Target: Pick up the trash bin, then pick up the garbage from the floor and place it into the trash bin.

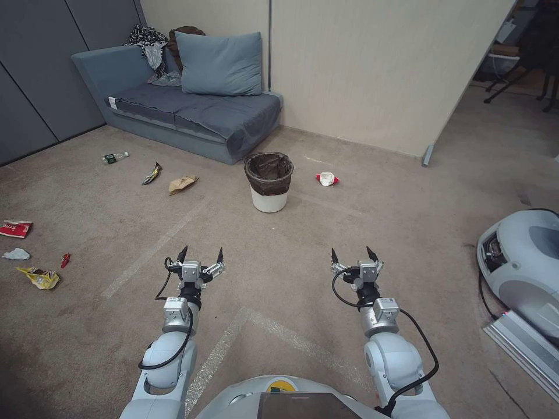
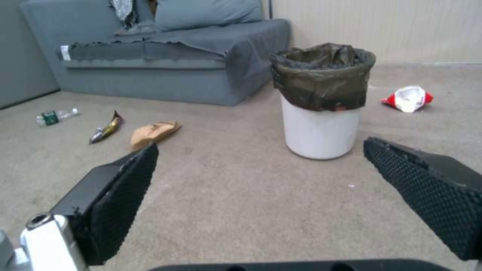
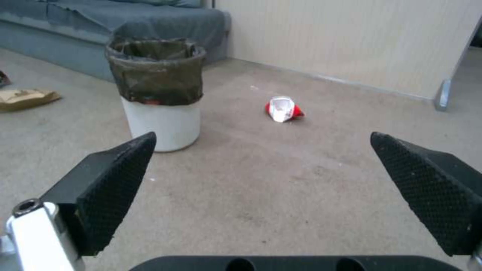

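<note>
The trash bin (image 1: pixel 269 181) (image 2: pixel 321 101) (image 3: pixel 158 92), a white bucket with a dark bag over its rim, stands upright on the carpet before the sofa. Garbage lies scattered: a red-and-white crumpled cup (image 1: pixel 327 178) (image 2: pixel 408 98) (image 3: pixel 282 109) right of the bin, a brown paper bag (image 1: pixel 182 184) (image 2: pixel 153 133) (image 3: pixel 25 98), a gold wrapper (image 1: pixel 152 173) (image 2: pixel 106 128) and a small bottle (image 1: pixel 115 157) (image 2: pixel 55 116) to its left. My left gripper (image 1: pixel 201 252) (image 2: pixel 256 158) and right gripper (image 1: pixel 353 254) (image 3: pixel 261 150) hover open, short of the bin, holding nothing.
At far left lie a red packet (image 1: pixel 15 228), white tissue (image 1: pixel 16 254), a red scrap (image 1: pixel 65 259) and a yellow wrapper (image 1: pixel 39 277). A grey-blue sofa (image 1: pixel 192 110) backs the bin. A partition wall (image 1: pixel 378 70) stands behind. Another machine (image 1: pixel 521 262) sits at right.
</note>
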Available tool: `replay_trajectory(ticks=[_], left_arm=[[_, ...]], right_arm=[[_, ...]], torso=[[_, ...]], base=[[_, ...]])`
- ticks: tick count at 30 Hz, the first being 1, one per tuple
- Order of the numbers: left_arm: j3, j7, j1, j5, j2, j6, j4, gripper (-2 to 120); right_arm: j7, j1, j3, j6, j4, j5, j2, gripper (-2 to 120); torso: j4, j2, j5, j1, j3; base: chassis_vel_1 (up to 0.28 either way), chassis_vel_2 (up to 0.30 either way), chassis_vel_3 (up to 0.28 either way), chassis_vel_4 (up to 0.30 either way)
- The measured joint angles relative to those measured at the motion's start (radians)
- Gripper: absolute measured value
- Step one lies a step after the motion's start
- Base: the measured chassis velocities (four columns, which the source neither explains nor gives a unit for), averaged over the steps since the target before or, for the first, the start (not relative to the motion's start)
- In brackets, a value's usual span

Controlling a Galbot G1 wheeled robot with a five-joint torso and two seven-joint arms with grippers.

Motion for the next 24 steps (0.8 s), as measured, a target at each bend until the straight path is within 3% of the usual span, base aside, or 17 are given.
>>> replay_trajectory(ticks=[24], left_arm=[[0.000,0.000,0.000,0.000,0.000,0.000,0.000,100]], right_arm=[[0.000,0.000,0.000,0.000,0.000,0.000,0.000,100]], torso=[[0.0000,0.000,0.0000,0.000,0.000]], base=[[0.000,0.000,0.000,0.000]])
